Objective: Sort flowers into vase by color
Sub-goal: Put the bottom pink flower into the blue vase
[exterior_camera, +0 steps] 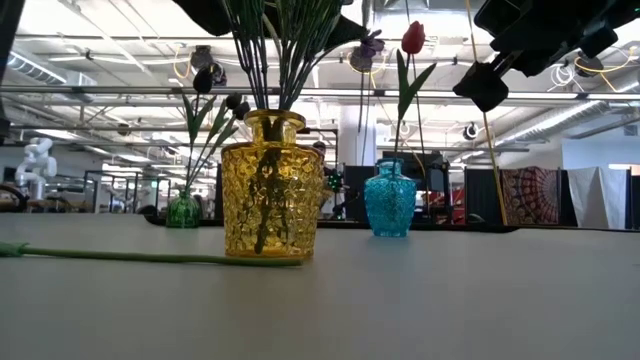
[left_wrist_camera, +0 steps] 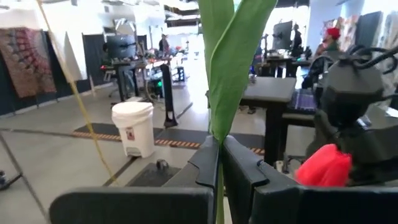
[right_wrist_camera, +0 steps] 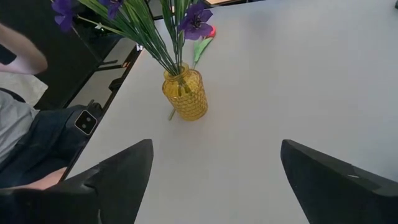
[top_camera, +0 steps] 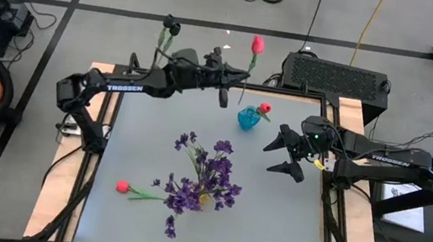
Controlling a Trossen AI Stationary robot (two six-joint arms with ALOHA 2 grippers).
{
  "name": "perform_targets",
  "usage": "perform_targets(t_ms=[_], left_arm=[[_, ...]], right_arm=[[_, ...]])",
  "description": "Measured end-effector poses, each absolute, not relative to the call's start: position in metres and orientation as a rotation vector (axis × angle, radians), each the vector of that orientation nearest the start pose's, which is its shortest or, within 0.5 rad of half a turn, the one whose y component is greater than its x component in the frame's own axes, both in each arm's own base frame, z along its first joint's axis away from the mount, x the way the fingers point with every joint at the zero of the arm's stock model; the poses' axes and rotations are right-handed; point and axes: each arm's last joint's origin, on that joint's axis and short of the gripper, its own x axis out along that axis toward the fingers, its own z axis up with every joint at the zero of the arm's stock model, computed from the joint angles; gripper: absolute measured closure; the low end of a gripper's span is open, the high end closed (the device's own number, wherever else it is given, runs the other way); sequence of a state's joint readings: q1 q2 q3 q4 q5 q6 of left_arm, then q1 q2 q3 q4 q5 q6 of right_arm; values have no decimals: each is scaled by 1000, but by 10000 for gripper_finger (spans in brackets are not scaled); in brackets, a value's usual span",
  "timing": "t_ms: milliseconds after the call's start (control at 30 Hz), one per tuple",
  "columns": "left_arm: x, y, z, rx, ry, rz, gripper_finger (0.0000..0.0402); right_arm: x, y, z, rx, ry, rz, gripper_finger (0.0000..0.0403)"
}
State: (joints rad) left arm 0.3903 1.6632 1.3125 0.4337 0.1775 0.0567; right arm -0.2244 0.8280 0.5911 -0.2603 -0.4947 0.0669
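My left gripper (top_camera: 244,78) reaches level over the table's far side and is shut on a red tulip (top_camera: 257,44), just beyond the blue vase (top_camera: 248,119). Another red tulip (exterior_camera: 413,37) stands with its stem in the blue vase. Purple sprays (top_camera: 207,179) fill the yellow vase (exterior_camera: 263,185) at mid-table. Black-headed blooms (top_camera: 169,25) stand in a small green vase (exterior_camera: 183,210) at the far left. A third red tulip (top_camera: 122,186) lies flat on the table at the near left. My right gripper (top_camera: 275,155) hangs open right of the blue vase, touching nothing. My left gripper pinches the tulip's green stem (left_wrist_camera: 219,140) between its two fingers, where a long leaf (left_wrist_camera: 233,56) rises from it. The fingers come level from the table's left and lie across the stem. The tulip stands upright and clear of the table, head above the fingers, lower stem (top_camera: 242,97) hanging below.
A black box (top_camera: 335,76) sits just past the table's far right corner. Bare grey tabletop (top_camera: 287,224) lies at the near right. The lying tulip's stem (exterior_camera: 150,257) runs along the table up to the yellow vase's foot.
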Motion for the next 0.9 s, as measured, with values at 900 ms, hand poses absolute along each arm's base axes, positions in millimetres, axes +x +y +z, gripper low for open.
perform_targets(t_ms=[900], left_arm=[[380, 120, 336, 98, -55, 210, 384]], right_arm=[[174, -26, 254, 241, 476, 250, 57]])
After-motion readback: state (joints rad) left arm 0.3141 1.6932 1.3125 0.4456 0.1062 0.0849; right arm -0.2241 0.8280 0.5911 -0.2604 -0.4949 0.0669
